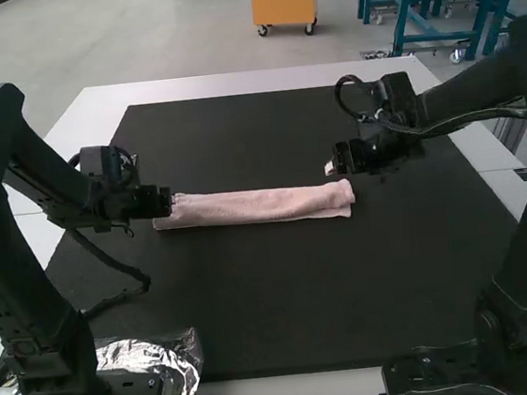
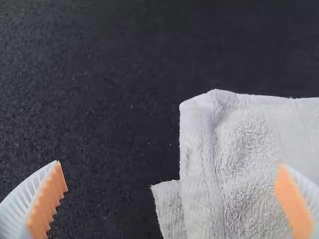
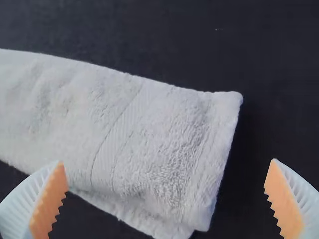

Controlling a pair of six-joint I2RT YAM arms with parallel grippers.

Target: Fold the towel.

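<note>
Running crosswise between left tool (image 2: 170, 172) and right tool (image 3: 167, 172), folded towel (image 1: 255, 206) puts one end near each; both wide.

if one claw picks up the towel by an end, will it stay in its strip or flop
The towel would probably flop: it is soft terry cloth, and a long narrow strip should sag at the far end. Its layers may also slip apart, since an under edge already pokes out at one end. The fuzzy pile suggests it is unlikely to be slippery.
</note>
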